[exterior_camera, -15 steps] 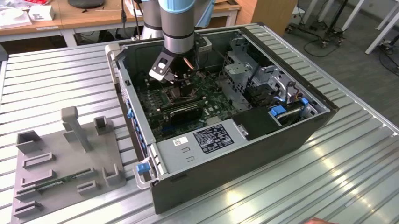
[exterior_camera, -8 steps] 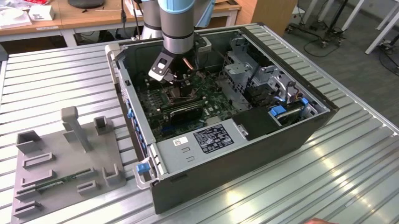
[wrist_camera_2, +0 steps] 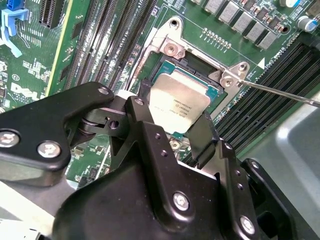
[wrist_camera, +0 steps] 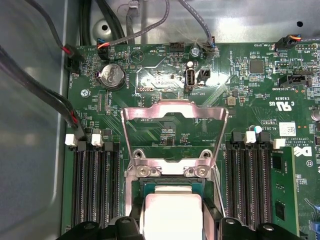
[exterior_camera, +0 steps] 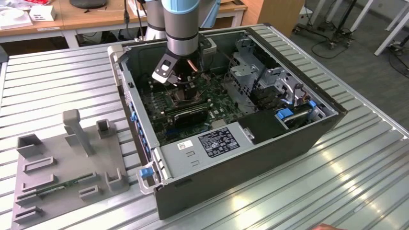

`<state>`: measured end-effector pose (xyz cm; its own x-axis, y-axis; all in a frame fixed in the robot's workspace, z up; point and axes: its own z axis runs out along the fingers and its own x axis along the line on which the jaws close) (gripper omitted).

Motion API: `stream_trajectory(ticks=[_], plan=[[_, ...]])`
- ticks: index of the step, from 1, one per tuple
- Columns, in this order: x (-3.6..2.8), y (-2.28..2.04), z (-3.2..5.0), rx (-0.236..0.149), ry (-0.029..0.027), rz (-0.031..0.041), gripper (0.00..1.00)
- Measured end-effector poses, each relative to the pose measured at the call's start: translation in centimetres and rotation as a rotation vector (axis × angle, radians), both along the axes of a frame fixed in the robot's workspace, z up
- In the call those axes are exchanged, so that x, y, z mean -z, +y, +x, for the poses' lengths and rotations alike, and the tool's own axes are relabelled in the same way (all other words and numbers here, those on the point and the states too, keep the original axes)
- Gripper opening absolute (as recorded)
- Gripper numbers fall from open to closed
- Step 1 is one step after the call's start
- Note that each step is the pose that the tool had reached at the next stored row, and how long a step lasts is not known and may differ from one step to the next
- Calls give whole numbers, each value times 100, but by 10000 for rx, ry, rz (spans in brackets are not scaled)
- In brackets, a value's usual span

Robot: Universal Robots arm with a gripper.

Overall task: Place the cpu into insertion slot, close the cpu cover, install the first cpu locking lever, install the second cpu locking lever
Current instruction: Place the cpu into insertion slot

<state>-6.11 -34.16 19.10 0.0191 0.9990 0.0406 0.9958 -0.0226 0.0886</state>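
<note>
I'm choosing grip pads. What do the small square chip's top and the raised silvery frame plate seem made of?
Small square silvery-tan chip: matte metal lid, judging by its soft sheen; green rim suggests circuit board. Raised silvery frame plate: probably thin stamped steel, given bright reflections.

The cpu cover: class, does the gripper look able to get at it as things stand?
Probably yes: the cpu cover stands swung open just beyond the cpu, where the gripper sits, and nothing lies between them.
</note>
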Motion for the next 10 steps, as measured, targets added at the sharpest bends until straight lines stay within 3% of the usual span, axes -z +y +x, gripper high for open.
stream_trajectory(ticks=[10], plan=[[2, 2, 0, 15, -2, 22, 54]])
